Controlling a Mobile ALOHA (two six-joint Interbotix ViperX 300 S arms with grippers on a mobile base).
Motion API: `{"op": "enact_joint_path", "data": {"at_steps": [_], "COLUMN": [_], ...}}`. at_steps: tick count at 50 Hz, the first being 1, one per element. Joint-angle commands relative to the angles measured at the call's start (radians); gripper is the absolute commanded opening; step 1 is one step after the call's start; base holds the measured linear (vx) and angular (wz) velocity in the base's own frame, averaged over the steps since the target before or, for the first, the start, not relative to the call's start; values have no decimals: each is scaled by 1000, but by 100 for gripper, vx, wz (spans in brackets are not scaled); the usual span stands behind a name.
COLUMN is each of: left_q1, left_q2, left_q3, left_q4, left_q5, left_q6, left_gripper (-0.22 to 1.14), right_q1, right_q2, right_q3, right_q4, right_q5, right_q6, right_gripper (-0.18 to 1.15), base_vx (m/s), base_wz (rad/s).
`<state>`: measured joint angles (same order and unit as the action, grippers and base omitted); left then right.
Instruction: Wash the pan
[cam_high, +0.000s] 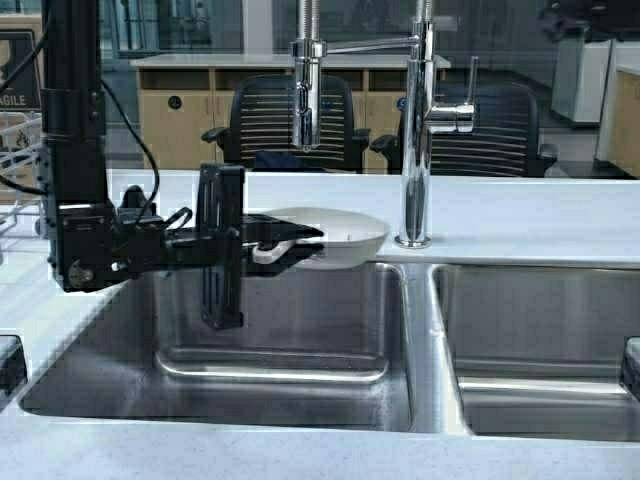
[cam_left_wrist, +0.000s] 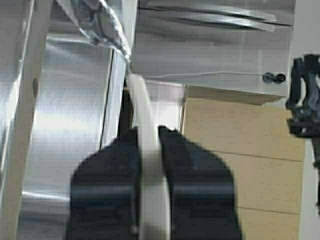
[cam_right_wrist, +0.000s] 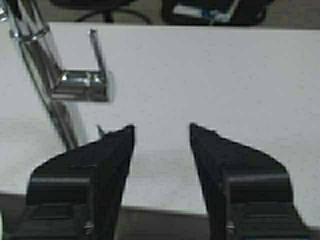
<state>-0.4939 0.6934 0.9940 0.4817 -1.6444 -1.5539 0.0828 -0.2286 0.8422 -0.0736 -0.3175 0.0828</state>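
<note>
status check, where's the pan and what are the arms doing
Left gripper shut on pan handle, held over left sink. Right gripper open, moving near faucet. Nothing in the way.

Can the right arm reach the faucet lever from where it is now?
Probably yes. The right gripper is open and empty, and the faucet lever lies ahead of it over bare counter, nothing between.
</note>
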Motion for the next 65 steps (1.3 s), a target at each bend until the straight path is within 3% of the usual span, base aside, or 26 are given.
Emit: {"op": "enact_joint_path", "data": {"at_steps": [1, 16, 34, 45, 65], "left_q1": [0, 0, 0, 0, 0], "left_q2": [-40, -31, -31, -29, -28], "left_q3": [23, 26, 25, 23, 21], "left_q4": [-11, -12, -12, -12, -12], "left_q5": [-37, -54, -54, -54, -54], "left_q6": [25, 25, 23, 23, 23], "left_gripper": [2, 2, 2, 2, 2], "right_q1": [55, 63, 46, 11, -144], "right_q2": [153, 397, 558, 589, 578], "right_q3": [-167, -419, -603, -643, -595], "right_q4": [-25, -25, -23, 3, 212], "right_q5": [-3, 35, 101, 147, 204], "right_q6": [3, 58, 64, 67, 132], "right_gripper": [103, 103, 103, 103, 103], "base_vx": [3, 1, 0, 0, 0], "base_wz": [-3, 0, 0, 0, 0]}}
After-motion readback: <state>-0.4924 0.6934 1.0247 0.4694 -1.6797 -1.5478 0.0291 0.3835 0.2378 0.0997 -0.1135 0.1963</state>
